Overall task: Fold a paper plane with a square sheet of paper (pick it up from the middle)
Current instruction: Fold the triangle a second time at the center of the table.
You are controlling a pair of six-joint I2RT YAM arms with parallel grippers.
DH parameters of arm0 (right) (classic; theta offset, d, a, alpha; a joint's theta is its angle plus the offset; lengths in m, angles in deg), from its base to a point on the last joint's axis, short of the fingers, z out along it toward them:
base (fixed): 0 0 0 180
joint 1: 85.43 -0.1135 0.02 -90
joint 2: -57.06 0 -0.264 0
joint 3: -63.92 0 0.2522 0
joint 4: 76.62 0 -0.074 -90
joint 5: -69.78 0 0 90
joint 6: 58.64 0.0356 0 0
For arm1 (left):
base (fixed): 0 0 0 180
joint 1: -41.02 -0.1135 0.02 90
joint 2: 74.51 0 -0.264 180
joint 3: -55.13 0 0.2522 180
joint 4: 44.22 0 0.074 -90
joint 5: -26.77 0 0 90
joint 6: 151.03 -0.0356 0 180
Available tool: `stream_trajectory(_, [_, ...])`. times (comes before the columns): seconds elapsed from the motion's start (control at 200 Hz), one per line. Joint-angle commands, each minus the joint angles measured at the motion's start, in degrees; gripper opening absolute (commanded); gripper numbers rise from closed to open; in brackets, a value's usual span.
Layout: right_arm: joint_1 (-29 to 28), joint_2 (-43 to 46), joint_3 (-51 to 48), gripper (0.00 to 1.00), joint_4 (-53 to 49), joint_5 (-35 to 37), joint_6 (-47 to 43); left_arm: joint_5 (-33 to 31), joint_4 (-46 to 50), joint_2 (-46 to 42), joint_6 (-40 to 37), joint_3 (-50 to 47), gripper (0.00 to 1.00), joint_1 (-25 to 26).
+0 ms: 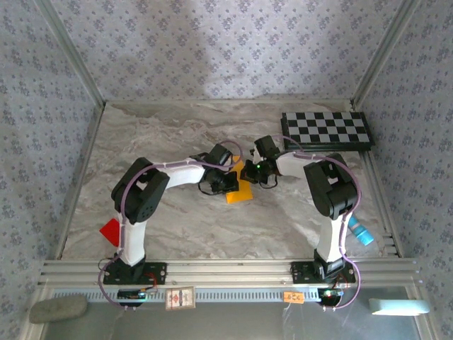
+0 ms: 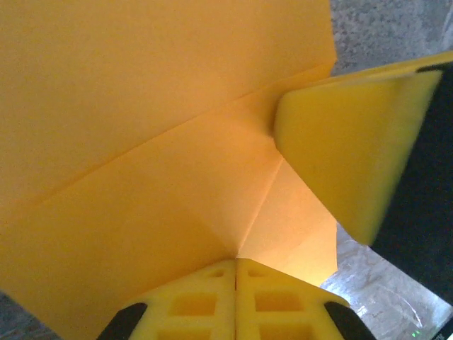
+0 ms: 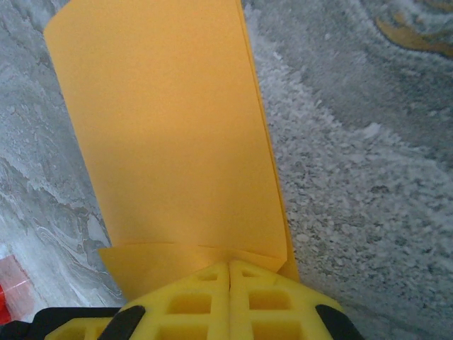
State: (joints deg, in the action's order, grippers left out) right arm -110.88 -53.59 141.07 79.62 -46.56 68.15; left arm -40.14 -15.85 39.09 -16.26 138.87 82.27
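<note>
The orange-yellow sheet of paper [image 1: 239, 193], folded and creased, lies between my two arms on the middle of the table. In the left wrist view the paper [image 2: 156, 142] shows several creases meeting at my left gripper [image 2: 236, 263], whose yellow fingers are shut on its edge. A yellow finger [image 2: 354, 149] of the right gripper presses on the sheet from the right. In the right wrist view the paper [image 3: 170, 134] lies as a doubled flap on the marble, and my right gripper [image 3: 230, 266] is shut on its near edge. From above, the left gripper [image 1: 232, 184] and right gripper [image 1: 250, 174] nearly touch.
A black-and-white checkerboard [image 1: 327, 129] lies at the back right. A small red triangular piece [image 1: 110, 231] sits by the left arm's base, and a light-blue object [image 1: 361, 232] by the right arm. The enclosure walls close in on both sides.
</note>
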Motion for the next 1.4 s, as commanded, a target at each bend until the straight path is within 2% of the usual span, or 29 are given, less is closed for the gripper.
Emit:
stream_trajectory(0.0, [0.36,-3.84,-0.28,0.04,-5.99,4.54,0.18,0.83,1.83,0.44,-0.86,-2.71,0.04,0.35])
stream_trajectory(0.365, [1.56,-4.97,-2.62,0.04,-3.17,3.73,1.74,1.78,9.74,-9.18,-4.19,-13.12,0.04,0.97])
stream_trajectory(0.605, [1.18,-0.70,-2.40,0.06,0.47,-2.52,2.98,-2.93,8.44,-13.56,-1.90,-8.46,0.08,1.10])
stream_trajectory(0.75, [1.10,4.03,-2.29,0.12,4.00,-5.75,4.11,-6.05,3.08,-13.39,1.95,-5.82,0.17,0.18])
stream_trajectory(0.84, [1.32,6.79,-3.74,0.21,5.98,-6.15,5.52,-6.13,-0.24,-12.34,4.71,-5.43,0.25,-1.14])
stream_trajectory(0.94, [1.94,8.94,-6.43,0.30,8.56,-5.75,7.75,-6.28,-2.40,-10.81,6.86,-4.38,0.27,-2.19])
stream_trajectory(1.044, [2.34,10.16,-8.19,0.37,8.91,-4.87,9.22,-6.20,-4.79,-8.76,8.26,-3.43,0.27,-2.41])
stream_trajectory(1.189, [2.12,10.74,-9.90,0.47,8.79,-3.10,10.96,-8.57,-6.40,-5.93,10.23,-2.80,0.20,-2.56])
stream_trajectory(1.394, [1.16,9.09,-9.74,0.48,8.43,-2.45,12.76,-12.10,-8.67,-4.29,12.94,-4.65,0.13,-2.76])
